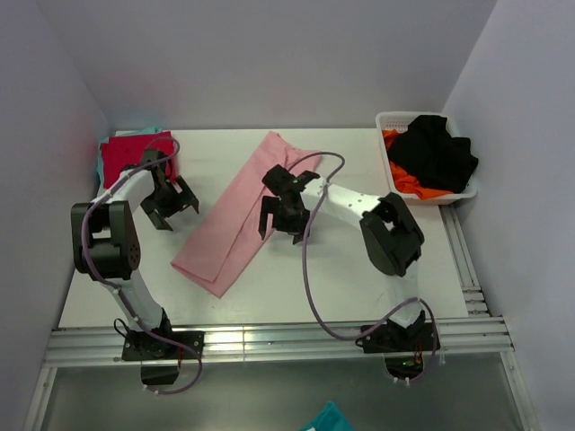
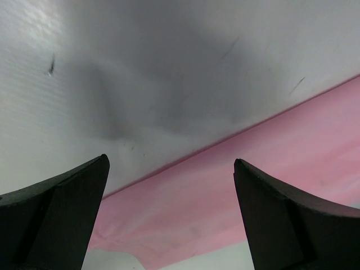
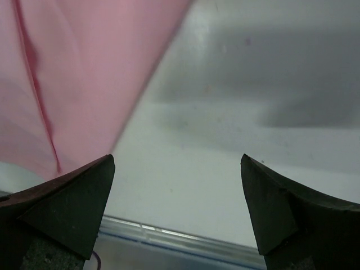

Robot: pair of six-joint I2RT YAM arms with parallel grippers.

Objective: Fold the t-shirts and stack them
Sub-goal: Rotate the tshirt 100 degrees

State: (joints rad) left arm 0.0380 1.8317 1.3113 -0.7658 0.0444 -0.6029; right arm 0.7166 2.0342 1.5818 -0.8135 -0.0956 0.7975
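Note:
The light pink t-shirt [image 1: 241, 211] lies folded into a long strip, diagonal across the middle of the table. It also shows in the left wrist view [image 2: 236, 191] and the right wrist view [image 3: 73, 73]. The bright red t-shirt [image 1: 126, 154] lies folded at the back left, on a teal t-shirt [image 1: 101, 162] whose edge peeks out. My left gripper [image 1: 172, 206] is open and empty, just left of the pink strip. My right gripper [image 1: 282, 224] is open and empty, over the strip's right edge.
A white basket [image 1: 393, 121] at the back right holds black [image 1: 436, 153] and orange [image 1: 404, 180] clothes. Metal rails [image 1: 269, 341] run along the table's near edge. A teal cloth [image 1: 328, 420] lies below the table at the bottom.

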